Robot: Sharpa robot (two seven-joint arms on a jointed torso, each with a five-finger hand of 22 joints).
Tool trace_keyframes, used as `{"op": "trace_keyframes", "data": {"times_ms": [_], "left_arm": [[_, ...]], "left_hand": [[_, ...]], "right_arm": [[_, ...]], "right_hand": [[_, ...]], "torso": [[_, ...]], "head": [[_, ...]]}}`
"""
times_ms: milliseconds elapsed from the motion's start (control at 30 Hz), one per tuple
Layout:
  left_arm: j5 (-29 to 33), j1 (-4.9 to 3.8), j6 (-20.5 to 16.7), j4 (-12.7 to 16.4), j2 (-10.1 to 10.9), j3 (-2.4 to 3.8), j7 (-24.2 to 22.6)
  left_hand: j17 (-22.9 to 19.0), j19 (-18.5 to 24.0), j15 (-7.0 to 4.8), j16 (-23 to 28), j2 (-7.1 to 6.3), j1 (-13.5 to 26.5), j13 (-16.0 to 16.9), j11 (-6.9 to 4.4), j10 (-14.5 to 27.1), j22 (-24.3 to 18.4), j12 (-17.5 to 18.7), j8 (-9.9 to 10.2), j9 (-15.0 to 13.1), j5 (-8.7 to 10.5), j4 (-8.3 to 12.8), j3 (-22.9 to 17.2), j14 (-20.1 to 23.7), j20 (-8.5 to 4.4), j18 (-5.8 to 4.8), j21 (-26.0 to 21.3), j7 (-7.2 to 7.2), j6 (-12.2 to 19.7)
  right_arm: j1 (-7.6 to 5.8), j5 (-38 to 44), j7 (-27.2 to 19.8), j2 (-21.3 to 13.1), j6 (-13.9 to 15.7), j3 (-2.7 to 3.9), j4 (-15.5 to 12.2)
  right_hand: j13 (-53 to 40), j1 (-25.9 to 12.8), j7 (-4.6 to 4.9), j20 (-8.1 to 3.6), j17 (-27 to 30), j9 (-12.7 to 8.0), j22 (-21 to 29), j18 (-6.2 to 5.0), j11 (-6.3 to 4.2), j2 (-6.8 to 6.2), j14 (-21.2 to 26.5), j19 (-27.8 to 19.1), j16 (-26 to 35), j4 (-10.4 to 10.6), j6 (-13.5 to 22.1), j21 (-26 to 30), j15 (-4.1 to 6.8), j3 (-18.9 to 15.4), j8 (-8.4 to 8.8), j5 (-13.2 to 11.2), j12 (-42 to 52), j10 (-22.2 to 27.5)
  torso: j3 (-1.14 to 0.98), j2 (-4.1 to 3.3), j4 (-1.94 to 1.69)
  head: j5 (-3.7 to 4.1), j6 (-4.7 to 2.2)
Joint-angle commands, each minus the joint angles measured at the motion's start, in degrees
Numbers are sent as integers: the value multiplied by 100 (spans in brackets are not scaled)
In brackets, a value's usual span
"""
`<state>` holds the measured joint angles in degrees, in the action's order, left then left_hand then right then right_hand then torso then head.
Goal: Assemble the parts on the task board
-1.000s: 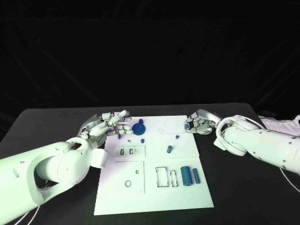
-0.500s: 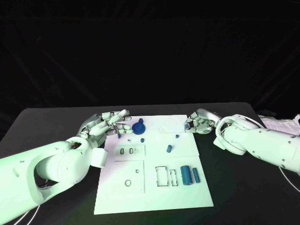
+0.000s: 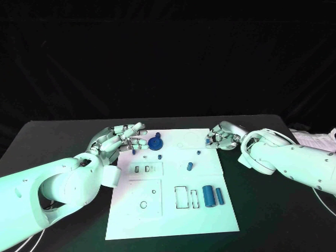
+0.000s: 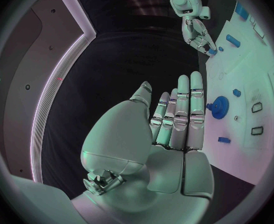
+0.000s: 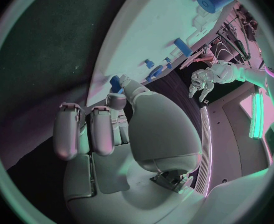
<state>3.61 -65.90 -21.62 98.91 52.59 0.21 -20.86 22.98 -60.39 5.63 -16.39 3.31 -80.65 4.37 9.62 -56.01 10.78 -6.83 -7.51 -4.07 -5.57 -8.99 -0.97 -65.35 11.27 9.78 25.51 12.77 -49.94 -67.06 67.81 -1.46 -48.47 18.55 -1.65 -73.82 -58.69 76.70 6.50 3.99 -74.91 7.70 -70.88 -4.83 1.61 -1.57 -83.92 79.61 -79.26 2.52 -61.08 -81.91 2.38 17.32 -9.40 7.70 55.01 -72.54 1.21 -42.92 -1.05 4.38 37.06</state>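
Observation:
The white task board [image 3: 171, 210] lies in the middle of the black table. On it are a blue gear [image 3: 154, 142], a short blue peg [image 3: 190, 167] and two blue cylinders [image 3: 208, 195] near outlined slots. My left hand [image 3: 121, 137] hovers at the board's far left corner, beside the gear [image 4: 219, 106]; its fingers [image 4: 184, 109] are straight and hold nothing. My right hand [image 3: 222, 138] is at the board's far right edge. It pinches a small blue part [image 5: 115, 83] between thumb and a finger, also seen from the left wrist as a blue part [image 4: 211, 51].
A crumpled white thing [image 3: 317, 139] lies at the table's right edge. Small blue pieces [image 3: 159, 156] and rectangular recesses [image 3: 144, 169] dot the board's left half. Black table surface [image 3: 62, 142] lies on both sides of the board.

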Motion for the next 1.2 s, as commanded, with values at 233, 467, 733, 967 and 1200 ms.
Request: {"op": "trace_keyframes", "data": {"times_ms": [233,467,733,967,1200], "left_arm": [[24,-2,72,-81,8,3,-49],[44,-2,68,-171,6,2,-75],[197,-3,47,-170,4,2,-136],[316,-3,30,-177,-9,3,-197],[336,-3,37,-166,-39,3,-213]], "left_hand": [[10,39,10,29,32,-38,-7,13,10,8,34,18,1,-32,33,6,43,14,59,28,45,12],[10,39,10,29,32,-38,-7,13,10,8,34,18,1,-32,33,6,43,14,59,28,45,12],[34,46,11,31,39,-8,-7,13,4,11,36,19,0,-26,25,17,46,15,59,34,43,9],[38,46,11,30,39,0,-6,13,3,11,36,20,0,-25,22,21,46,15,59,35,43,9],[39,47,11,30,38,1,-6,13,3,11,36,20,0,-25,22,22,46,15,59,35,43,9]], "right_arm": [[-130,-223,216,-69,300,18,-614],[-176,284,501,151,315,18,-1103],[-80,1107,925,548,407,4,-1358],[91,1621,1175,927,379,-16,-1338],[259,1870,1424,1221,279,-35,-1276]], "right_hand": [[25,-73,-2,-25,-200,53,4,80,-4,81,-336,-3,24,37,46,-20,12,56,72,266,-63,44],[32,-49,-3,-25,-178,55,25,75,-6,88,-332,-14,45,6,50,-10,14,85,80,292,-77,49],[41,-28,0,-25,-166,60,39,72,-4,102,-329,-22,59,-26,47,-3,14,127,88,310,-96,56],[38,-51,7,-24,-174,61,35,73,1,86,-332,-19,53,-26,54,-5,12,129,98,332,-97,52],[50,-65,10,-23,-161,61,50,70,4,68,-329,-27,64,-27,57,2,10,125,103,330,-113,59]], "torso": [[16,17,7],[35,45,-29],[55,51,-21],[64,42,10],[65,38,-9]], "head": [[-16,-39],[-76,-8],[-239,25],[-322,88],[-327,104]]}}
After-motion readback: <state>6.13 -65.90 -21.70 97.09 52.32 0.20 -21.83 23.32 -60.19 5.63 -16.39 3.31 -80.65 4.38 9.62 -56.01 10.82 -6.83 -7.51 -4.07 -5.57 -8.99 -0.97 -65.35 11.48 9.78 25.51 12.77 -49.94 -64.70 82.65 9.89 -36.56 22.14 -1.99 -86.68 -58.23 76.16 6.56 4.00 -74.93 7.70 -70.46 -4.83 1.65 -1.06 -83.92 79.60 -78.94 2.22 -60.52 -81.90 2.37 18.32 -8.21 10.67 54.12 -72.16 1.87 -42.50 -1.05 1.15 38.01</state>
